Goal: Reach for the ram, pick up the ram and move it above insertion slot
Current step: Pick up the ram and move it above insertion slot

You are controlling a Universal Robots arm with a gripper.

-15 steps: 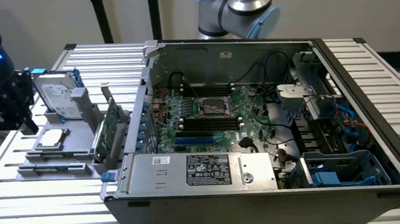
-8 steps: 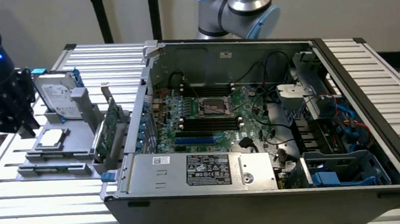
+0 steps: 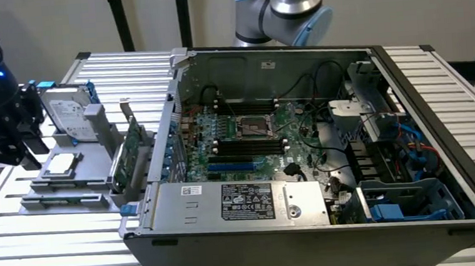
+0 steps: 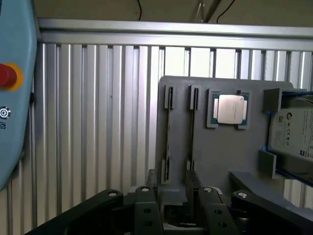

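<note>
Two thin ram sticks stand on edge in the slots of a grey parts holder (image 4: 215, 161); one ram stick (image 4: 167, 134) runs toward the gap between my fingers and the other ram stick (image 4: 191, 132) lies beside it. My gripper (image 4: 172, 193) hovers over the holder's near end, open, with one finger (image 4: 152, 178) and the other finger (image 4: 194, 180) on either side of the first stick's end. In the exterior view the black gripper (image 3: 22, 143) sits at the far left by the holder (image 3: 88, 157). The black memory slots (image 3: 247, 146) lie on the motherboard inside the open case.
A CPU (image 4: 230, 108) and a hard drive (image 4: 293, 132) rest on the holder, with a green expansion card (image 3: 130, 154) upright at its side. The open computer case (image 3: 311, 225) stands on the slatted aluminium table (image 4: 98, 122). A pendant with a red button (image 4: 6, 76) borders the wrist view.
</note>
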